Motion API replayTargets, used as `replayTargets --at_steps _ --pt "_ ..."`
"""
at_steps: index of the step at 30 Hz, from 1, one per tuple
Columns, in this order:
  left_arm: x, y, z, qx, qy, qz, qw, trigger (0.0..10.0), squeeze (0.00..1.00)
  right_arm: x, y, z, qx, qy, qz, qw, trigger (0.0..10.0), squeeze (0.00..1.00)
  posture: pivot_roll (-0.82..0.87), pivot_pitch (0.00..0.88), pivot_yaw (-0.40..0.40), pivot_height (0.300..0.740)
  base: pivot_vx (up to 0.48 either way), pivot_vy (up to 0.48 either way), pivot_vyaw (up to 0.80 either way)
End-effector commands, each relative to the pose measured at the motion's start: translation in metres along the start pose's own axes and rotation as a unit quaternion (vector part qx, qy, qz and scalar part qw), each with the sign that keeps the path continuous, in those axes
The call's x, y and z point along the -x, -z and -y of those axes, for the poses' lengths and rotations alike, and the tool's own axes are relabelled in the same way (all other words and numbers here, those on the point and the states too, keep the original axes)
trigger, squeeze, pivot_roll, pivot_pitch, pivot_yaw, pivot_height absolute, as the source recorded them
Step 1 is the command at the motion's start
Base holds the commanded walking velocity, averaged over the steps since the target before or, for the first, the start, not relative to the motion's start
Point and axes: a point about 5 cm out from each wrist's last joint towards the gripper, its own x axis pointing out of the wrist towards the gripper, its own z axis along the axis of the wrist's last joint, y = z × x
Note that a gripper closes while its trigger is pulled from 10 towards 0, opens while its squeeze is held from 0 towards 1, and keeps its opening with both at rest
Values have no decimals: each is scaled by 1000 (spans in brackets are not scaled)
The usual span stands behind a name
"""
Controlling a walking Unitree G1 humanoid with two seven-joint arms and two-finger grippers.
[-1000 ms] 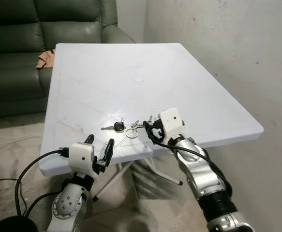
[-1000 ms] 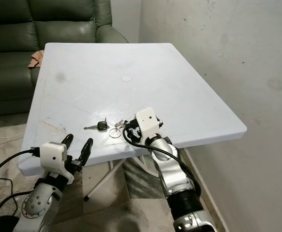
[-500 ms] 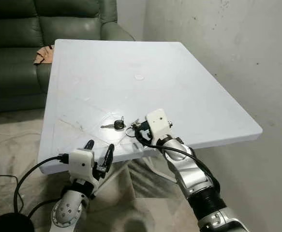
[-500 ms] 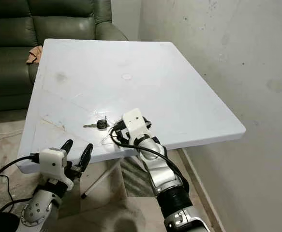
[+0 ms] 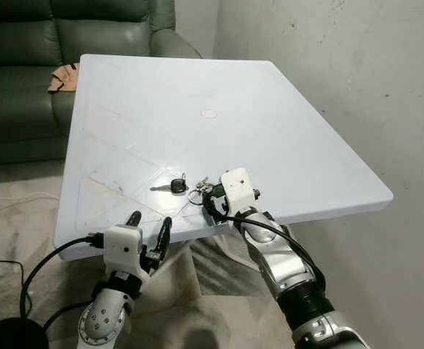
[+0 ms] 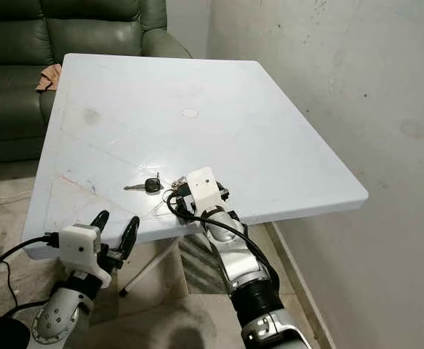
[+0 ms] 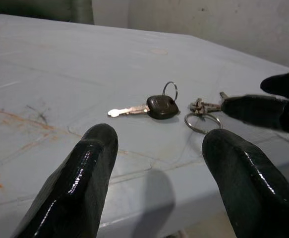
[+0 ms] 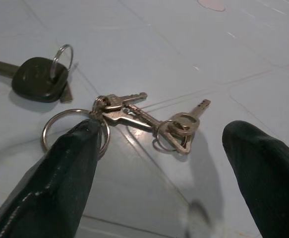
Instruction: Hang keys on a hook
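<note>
A black-headed key (image 5: pixel 175 186) lies on the white table (image 5: pixel 270 138) near its front edge. Just right of it lies a bunch of silver keys (image 8: pixel 134 116) on a large ring (image 8: pixel 75 130). My right gripper (image 5: pixel 210 200) rests low on the table at the bunch, open, with one fingertip (image 8: pixel 82 136) against the ring and the other (image 8: pixel 243 134) past the keys. My left gripper (image 5: pixel 150 227) hangs open just above the table's front edge, pointing at the keys from a short way off. From the left wrist, the black key (image 7: pixel 161 106) lies ahead between its fingers (image 7: pixel 92 163).
A green sofa (image 5: pixel 22 73) stands behind the table at the left, with a brown cloth (image 5: pixel 62 76) on its seat. A rough wall (image 5: pixel 357 73) runs along the right. A black cable (image 5: pixel 44 265) trails from my left arm. The table's folding legs (image 6: pixel 150 269) stand underneath.
My right gripper has slid left along the table until its fingers straddle the silver keys. The left gripper has barely moved at the table edge. The camera has shifted slightly.
</note>
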Motion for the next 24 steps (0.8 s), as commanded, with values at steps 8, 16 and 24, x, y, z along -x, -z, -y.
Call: replayTargets --at_steps 8,16,24 --pt "3 -12 -2 -1 -4 11 1000 10000 0 2 -9 16 -45 39 23 998 10000 0 57 161 -114 740 0 0 0" --pt "3 -28 -14 5 -27 30 999 10000 0 0 -16 21 -71 46 37 996 10000 0 56 226 -96 740 0 0 0" --pt "3 -31 -14 6 -26 29 999 10000 0 -2 -28 15 -75 39 61 994 10000 0 55 232 -96 740 0 0 0"
